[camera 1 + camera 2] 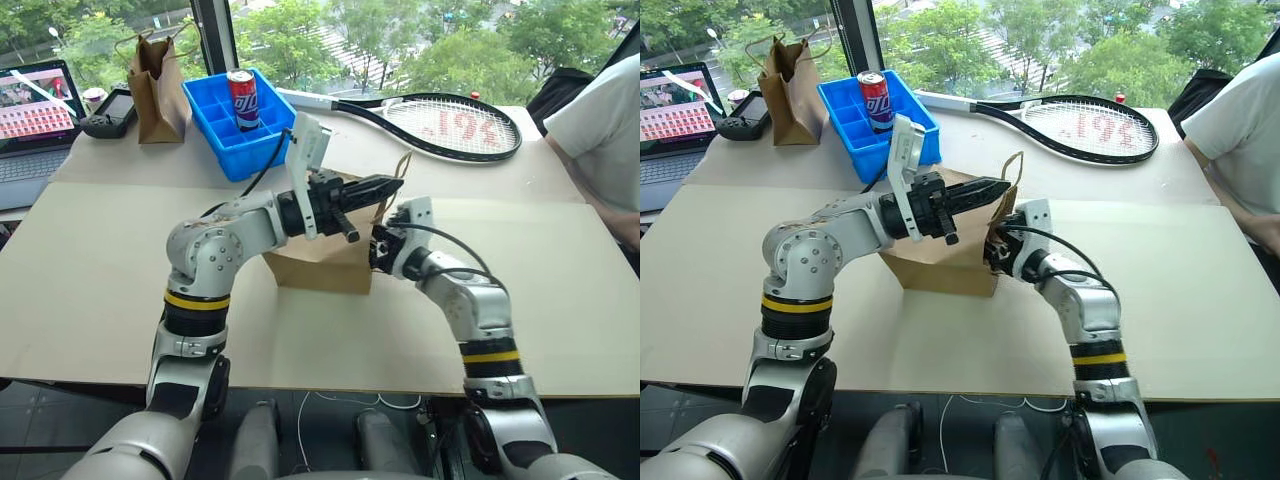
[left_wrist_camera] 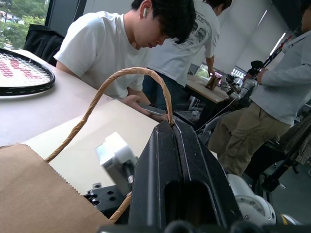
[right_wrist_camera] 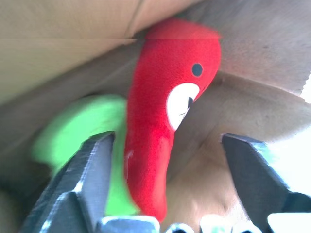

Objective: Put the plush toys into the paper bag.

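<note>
Task looked close to done, as far as I could judge. Both plush toys sat inside the wide brown kraft paper bag [image 1: 325,262]: the red chili-shaped plush toy [image 3: 163,121] w/ its little face, and the rounded bright green plush toy [image 3: 80,133] just beside it, against the bag's inner wall.

My right end effector [image 3: 167,187] was at the bag's mouth, fingers spread wide w/ the red toy in the gap between them. My left end effector [image 1: 375,188] was clamped shut on the bag's twisted paper loop handle [image 2: 124,75], holding the mouth up.

What's left, I judged: pull the right out, let go of the handle.

Room: bag stood mid-tabletop [image 1: 120,270], open surface on both sides & toward me. Behind it, the blue compartment tray [image 1: 222,125] w/ a can [image 1: 243,98] and the tennis racket [image 1: 450,125], both well apart. A person's sleeve [image 1: 600,120] at the right edge.
</note>
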